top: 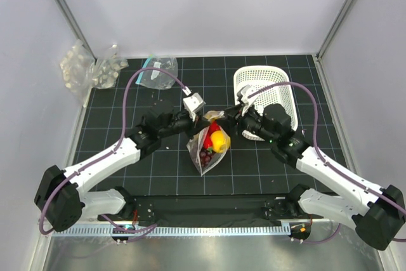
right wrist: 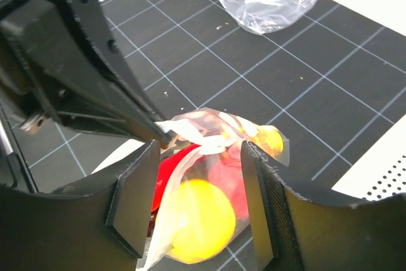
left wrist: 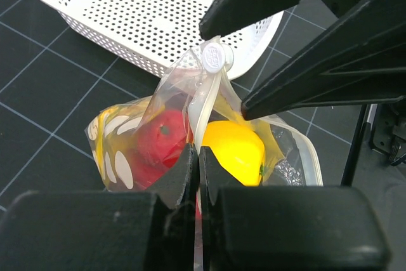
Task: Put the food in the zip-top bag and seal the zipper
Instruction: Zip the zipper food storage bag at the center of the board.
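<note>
The clear zip-top bag [top: 209, 147] stands at the mat's middle, holding the round yellow fruit [top: 219, 143], red fruit [top: 212, 131] and dark grapes [top: 206, 155]. My left gripper [top: 202, 118] is shut on the bag's pale mouth strip [left wrist: 202, 109], pinched between its fingertips [left wrist: 196, 160]. The yellow fruit [left wrist: 233, 150] and red fruit [left wrist: 162, 138] show through the plastic. My right gripper [right wrist: 200, 198] is open, its jaws straddling the bag's top [right wrist: 209, 134] without touching. The yellow fruit [right wrist: 198, 220] and a red piece [right wrist: 168, 172] lie between them.
A white perforated basket [top: 263, 87] stands just behind the right arm and shows in the left wrist view [left wrist: 146, 11]. A clear bag with a teal strip [top: 157, 73] and bumpy clear packs [top: 89, 68] lie at the back left.
</note>
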